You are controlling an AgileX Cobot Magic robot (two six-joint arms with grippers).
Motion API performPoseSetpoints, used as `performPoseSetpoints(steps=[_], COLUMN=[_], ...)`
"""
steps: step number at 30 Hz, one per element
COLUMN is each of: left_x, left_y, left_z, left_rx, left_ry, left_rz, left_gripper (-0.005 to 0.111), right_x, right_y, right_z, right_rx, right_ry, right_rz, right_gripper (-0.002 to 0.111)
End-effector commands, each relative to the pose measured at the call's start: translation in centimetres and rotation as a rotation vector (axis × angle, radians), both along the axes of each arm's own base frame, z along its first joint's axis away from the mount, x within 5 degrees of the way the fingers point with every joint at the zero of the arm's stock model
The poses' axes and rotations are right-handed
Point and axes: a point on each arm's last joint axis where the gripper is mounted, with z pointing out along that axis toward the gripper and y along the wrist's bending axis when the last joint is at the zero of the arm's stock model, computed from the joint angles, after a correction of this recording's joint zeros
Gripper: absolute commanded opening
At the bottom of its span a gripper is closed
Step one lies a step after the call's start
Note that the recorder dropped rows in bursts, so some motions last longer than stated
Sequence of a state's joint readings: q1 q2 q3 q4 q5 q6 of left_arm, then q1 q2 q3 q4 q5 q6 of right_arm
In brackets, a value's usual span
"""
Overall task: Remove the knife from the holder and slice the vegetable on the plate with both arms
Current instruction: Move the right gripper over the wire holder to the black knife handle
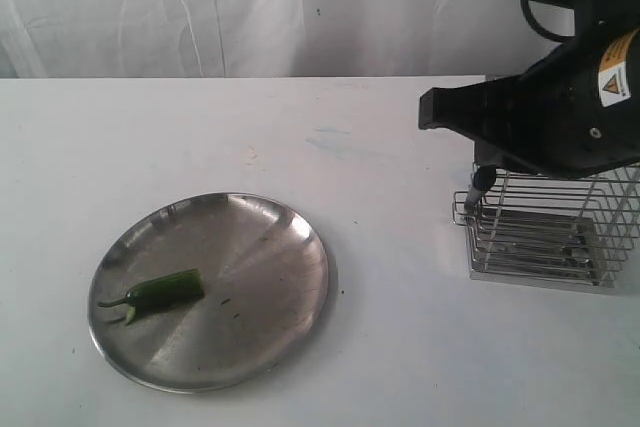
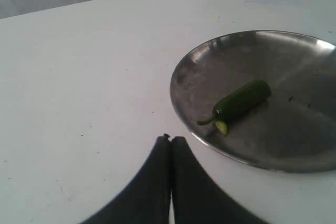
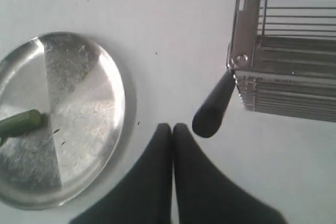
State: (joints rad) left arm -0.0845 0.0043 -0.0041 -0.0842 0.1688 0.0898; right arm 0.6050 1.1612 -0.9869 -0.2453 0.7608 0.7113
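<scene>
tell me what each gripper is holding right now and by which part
Nothing. The left gripper and right gripper are both shut on nothing. The knife sits in the holder, its handle sticking out beside the right gripper, ungrasped.

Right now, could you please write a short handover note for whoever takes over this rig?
Left gripper: shut, empty, above bare table beside the plate.
Right gripper: shut, empty, close to the knife handle, not on it.
Knife sits in the holder, handle poking out.
Vegetable lies on the plate, a small piece beside its stem end.
Done: nothing yet.
Left: grasp the knife, steady the vegetable, slice.
</scene>
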Motion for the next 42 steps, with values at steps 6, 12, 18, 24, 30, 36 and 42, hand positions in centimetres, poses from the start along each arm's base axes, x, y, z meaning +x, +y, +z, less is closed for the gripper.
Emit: performPoseSetpoints(steps=[6, 12, 18, 24, 30, 36, 42], left_x=[0.0, 0.0, 0.0, 0.0, 0.0, 0.0, 0.0], left_y=[0.0, 0.0, 0.0, 0.0, 0.0, 0.0, 0.0], left_z=[-0.1, -0.1, -0.1, -0.1, -0.1, -0.1, -0.1], left_rx=[-0.007, -0.007, -0.007, -0.007, -0.007, -0.007, -0.007], left_ry=[-0.004, -0.004, -0.004, -0.004, -0.004, -0.004, -0.004], left_rz=[-0.006, -0.006, -0.006, -0.006, -0.006, -0.006, -0.006], left_gripper=[0.0, 0.0, 0.0, 0.0, 0.0, 0.0, 0.0], right_x=[-0.2, 0.4, 0.2, -0.2, -1.7, -1.1, 0.4], right_y=[0.9, 1.3, 1.1, -0.9, -1.2, 0.3, 1.5], right_z=[-0.2, -0.8, -0.2, -0.1, -0.9, -0.6, -1.9], right_rx=[0.116, -0.015, -0.179, -0.596, -0.492, -0.158, -0.077], right_ry=[0.035, -0.009, -0.07, -0.019, 0.2, 0.186, 0.221], right_rz=[0.005, 0.144, 0.319, 0.535, 0.447, 0.186, 0.085], right_gripper=[0.037, 0.04, 0.04, 0.04, 0.04, 0.04, 0.04])
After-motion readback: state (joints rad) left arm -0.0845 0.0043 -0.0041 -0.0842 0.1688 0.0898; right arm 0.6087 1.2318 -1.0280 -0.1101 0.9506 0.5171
